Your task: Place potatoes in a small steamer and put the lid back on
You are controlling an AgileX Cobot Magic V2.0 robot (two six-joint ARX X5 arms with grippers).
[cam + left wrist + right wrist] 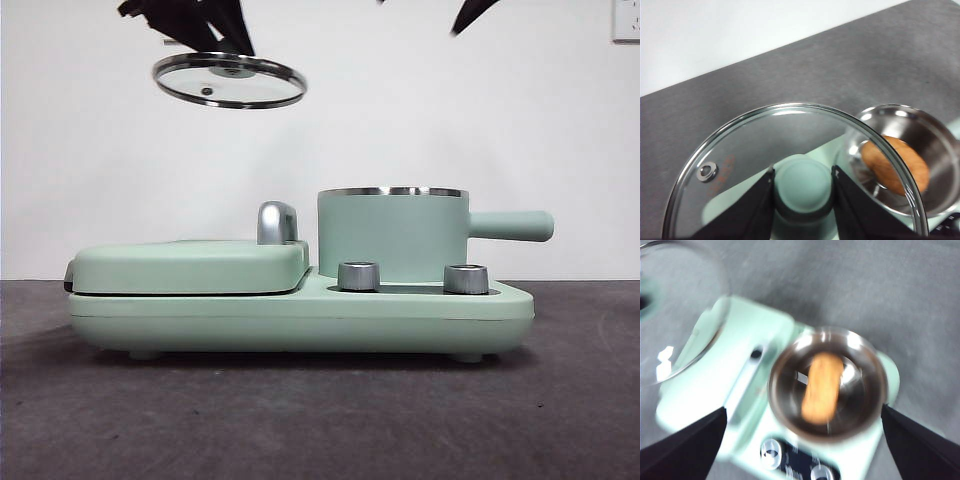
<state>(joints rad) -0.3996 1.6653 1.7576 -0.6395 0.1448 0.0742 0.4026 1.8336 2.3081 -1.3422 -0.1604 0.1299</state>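
Front view first: I've got the lid (229, 81) hanging high in the air, above the griddle (190, 266) side of the appliance and well left of the small steamer (392, 235). The dark gripper (205, 30) over it comes down from the top edge; a second black tip (470, 14) waits at the upper right. The lid looks slightly tilted. The steamer's rim is bare, so the step in hand, as I judge it, is carrying the lid across and lowering it.

Left wrist view: here's my left gripper (803, 192), jaws pinched on either side of the mint knob (803, 186), holding the lid by it. Through and past the glass I see the potato (895, 164) lying inside the steamer's steel bowl (920, 145). The pot sits off to one side of the lid, not under it, so I need to slide over until the two rims line up before descending.

Right wrist view: blurry, but the potato (822, 386) is plainly in the pot, lying lengthwise across the bottom. My right gripper (800, 440) has its jaws spread wide, holding nothing, above the steamer. I'd keep that arm clear, level the lid, centre it, and set it down gently so rim meets rim.
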